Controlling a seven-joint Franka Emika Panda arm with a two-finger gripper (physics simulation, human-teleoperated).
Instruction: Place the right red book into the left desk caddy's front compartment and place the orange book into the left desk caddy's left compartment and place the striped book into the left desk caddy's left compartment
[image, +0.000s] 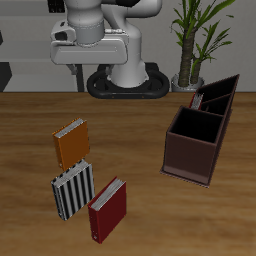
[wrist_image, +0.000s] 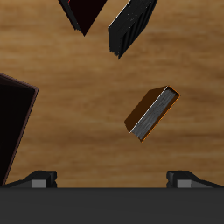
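Observation:
The right red book stands upright near the table's front edge, and its corner shows in the wrist view. The striped book stands beside it. Just behind that is the orange book, showing its page edges. The left desk caddy, dark reddish-brown with slanted rims and dividers, stands far across the table from the books. My gripper hangs high at the table's back, open and empty, with its fingertips wide apart.
The caddy's front compartment is a brown box with a square well, nearer the front edge. Something red, like another book, shows at the caddy. A dark box edge enters the wrist view. A potted plant stands behind the caddy.

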